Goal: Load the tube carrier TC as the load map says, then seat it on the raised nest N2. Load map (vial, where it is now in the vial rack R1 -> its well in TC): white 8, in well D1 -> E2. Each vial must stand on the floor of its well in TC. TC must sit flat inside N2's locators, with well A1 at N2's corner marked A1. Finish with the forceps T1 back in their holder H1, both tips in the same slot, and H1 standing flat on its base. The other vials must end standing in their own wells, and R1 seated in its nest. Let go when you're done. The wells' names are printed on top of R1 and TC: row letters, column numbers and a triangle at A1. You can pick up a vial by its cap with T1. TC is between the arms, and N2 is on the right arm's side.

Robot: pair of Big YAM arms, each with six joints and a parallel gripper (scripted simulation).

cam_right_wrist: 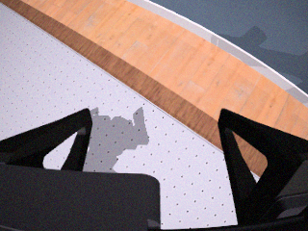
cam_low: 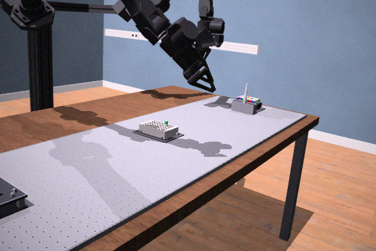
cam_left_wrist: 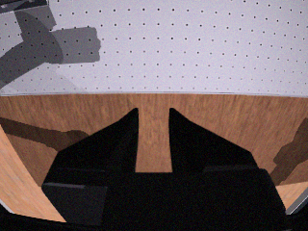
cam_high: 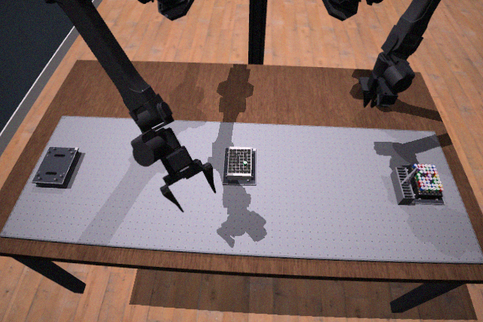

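The pale carrier TC (cam_high: 238,174) (cam_low: 151,131) lies on a low plate mid-table. One vial with a green-sided cap (cam_high: 244,162) (cam_low: 165,121) stands in it; its number and well are unreadable. Raised nest N2 (cam_high: 58,166) (cam_low: 9,194) bears nothing. Forceps T1 (cam_high: 409,175) (cam_low: 246,91) stand in grey holder H1 (cam_high: 398,192) (cam_low: 242,107); the tip slots are too small to tell. Rack R1 (cam_high: 428,194) beside H1 holds many coloured vials. My right gripper (cam_high: 198,201) (cam_right_wrist: 155,115) is wide open and empty, above the mat between N2 and TC. My left gripper (cam_high: 369,105) (cam_left_wrist: 153,115) is narrowly open and empty, behind R1.
The perforated mat (cam_high: 312,209) (cam_low: 106,175) covers the table's front part, with the brown table top (cam_high: 296,96) behind it. A dark post (cam_high: 258,18) stands behind the table. Arm shadows cross the mat near TC and R1.
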